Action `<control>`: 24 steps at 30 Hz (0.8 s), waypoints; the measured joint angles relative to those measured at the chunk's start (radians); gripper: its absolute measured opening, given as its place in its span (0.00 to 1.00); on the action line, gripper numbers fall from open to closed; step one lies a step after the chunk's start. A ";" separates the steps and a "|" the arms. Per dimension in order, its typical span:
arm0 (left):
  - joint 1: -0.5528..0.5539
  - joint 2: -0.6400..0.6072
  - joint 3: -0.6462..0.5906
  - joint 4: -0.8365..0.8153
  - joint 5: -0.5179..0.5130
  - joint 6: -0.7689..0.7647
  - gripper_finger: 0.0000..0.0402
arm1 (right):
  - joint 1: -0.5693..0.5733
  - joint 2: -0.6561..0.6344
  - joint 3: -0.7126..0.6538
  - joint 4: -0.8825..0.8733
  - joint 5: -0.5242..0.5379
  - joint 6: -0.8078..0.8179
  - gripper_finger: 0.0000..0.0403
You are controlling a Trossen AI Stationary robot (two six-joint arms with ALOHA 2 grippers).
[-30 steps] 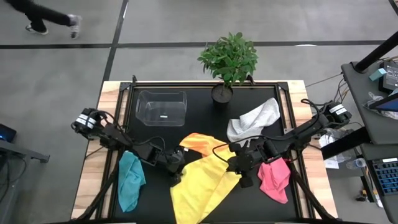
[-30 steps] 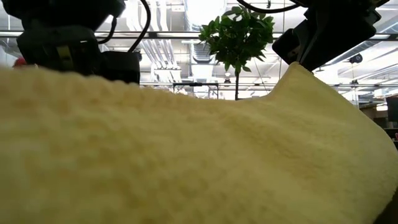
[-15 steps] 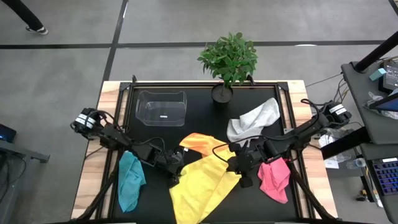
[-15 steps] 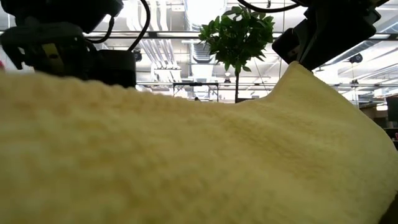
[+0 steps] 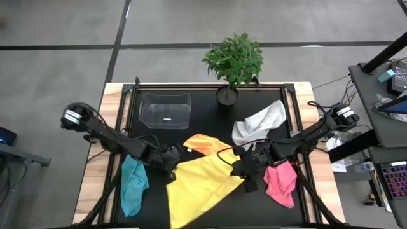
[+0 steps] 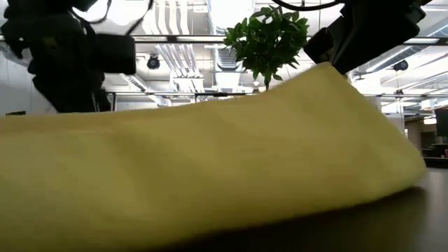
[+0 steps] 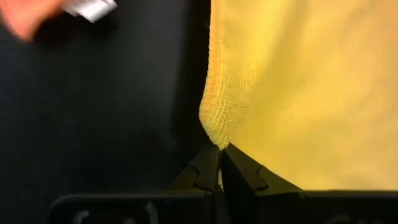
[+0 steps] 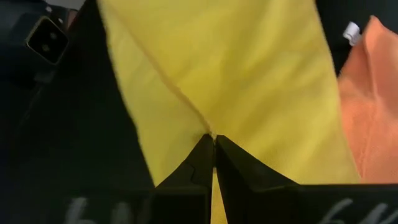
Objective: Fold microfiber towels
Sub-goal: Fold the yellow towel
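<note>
1. The yellow towel (image 7: 298,87) is a soft, matt cloth with a short nubby pile, and a neat ribbed hem runs along its edge in the left wrist view.
2. The orange towel (image 8: 373,106), pink towel (image 5: 280,182), teal towel (image 5: 133,184) and white-grey towel (image 5: 259,123) look like the same dull, fuzzy cloth (all rumpled, none shiny).
3. The box (image 5: 165,110) is clear, glossy plastic.
4. The table top (image 5: 210,121) is a flat matt black surface, with bare pale wood (image 5: 95,165) along its sides.
5. The left gripper (image 7: 219,168) and right gripper (image 8: 211,155) have smooth, dark, hard-looking fingers, faintly sheened (plastic or metal, hard to tell).
</note>
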 joint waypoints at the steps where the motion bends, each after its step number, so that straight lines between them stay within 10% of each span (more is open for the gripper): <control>1: 0.000 -0.023 0.000 -0.013 -0.019 0.000 0.00 | 0.000 0.000 0.000 0.009 0.000 -0.002 0.02; 14: -0.001 0.005 -0.007 0.200 -0.078 0.025 0.00 | 0.000 0.000 -0.003 0.029 0.001 -0.002 0.02; 24: 0.000 0.262 0.031 0.472 0.148 0.024 0.01 | 0.000 0.000 -0.006 0.027 0.000 -0.003 0.02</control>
